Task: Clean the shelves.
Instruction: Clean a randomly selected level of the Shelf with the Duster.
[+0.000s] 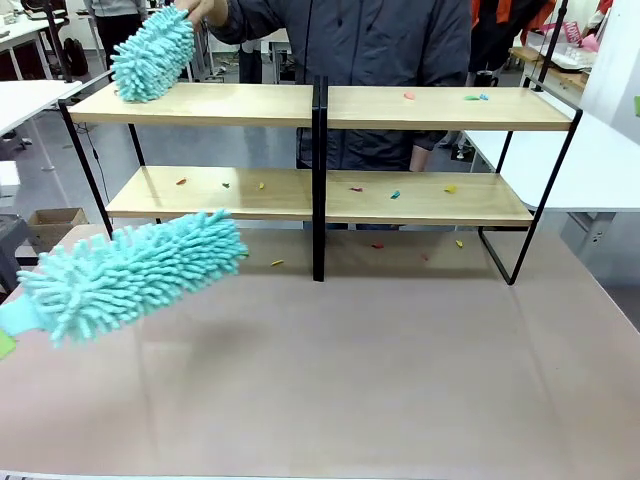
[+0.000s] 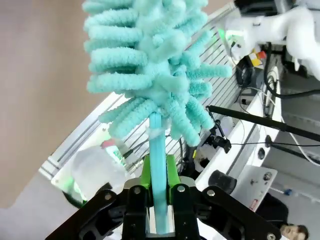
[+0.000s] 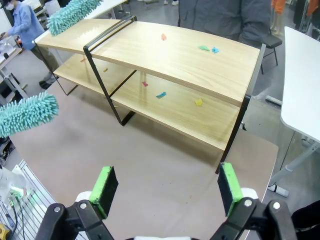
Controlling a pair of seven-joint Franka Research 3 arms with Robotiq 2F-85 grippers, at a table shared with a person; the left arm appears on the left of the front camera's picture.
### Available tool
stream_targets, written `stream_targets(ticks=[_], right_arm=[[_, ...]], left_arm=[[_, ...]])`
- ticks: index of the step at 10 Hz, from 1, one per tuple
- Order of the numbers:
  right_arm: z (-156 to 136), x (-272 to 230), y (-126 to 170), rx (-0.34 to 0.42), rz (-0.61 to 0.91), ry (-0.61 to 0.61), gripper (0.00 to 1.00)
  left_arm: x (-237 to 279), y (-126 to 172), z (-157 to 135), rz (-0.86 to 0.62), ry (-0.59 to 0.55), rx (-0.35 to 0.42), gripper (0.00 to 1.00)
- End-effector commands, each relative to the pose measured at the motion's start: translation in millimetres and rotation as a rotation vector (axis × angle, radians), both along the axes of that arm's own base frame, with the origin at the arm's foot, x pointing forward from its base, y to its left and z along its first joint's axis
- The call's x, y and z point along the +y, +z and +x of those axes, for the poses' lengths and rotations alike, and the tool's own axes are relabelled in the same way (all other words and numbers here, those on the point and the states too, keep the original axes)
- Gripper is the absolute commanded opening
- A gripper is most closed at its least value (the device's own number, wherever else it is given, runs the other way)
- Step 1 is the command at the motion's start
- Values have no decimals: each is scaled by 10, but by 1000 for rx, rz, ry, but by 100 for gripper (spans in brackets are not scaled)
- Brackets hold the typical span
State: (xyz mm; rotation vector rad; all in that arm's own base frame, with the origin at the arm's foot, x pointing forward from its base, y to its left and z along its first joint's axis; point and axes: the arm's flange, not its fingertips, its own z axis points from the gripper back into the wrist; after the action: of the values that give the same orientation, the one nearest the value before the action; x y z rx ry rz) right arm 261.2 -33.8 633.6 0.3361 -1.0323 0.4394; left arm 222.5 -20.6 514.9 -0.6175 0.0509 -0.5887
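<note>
Shelves stand across the far half of the brown desk, in the upper middle of the front view. I see small coloured scraps scattered on both tiers and on the desk beneath. My left gripper is clenched on the thin handle of a teal duster. Its fluffy head hangs above the desk at lower left, in front of the lower board's left end and apart from it. My right gripper is released, jaws spread wide above the desk, facing the rack's right end. At upper left a person's hand holds a second teal duster against the top board's left end
</note>
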Motion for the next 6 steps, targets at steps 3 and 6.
stream_targets(ticks=[3,6], right_arm=[[4,1,-7,-1,3,2,100],[4,1,-7,-1,3,2,100]], left_arm=[[-652,-228,77,-9,56,-106,12],[-1245,-300,519,93,236,-224,12]])
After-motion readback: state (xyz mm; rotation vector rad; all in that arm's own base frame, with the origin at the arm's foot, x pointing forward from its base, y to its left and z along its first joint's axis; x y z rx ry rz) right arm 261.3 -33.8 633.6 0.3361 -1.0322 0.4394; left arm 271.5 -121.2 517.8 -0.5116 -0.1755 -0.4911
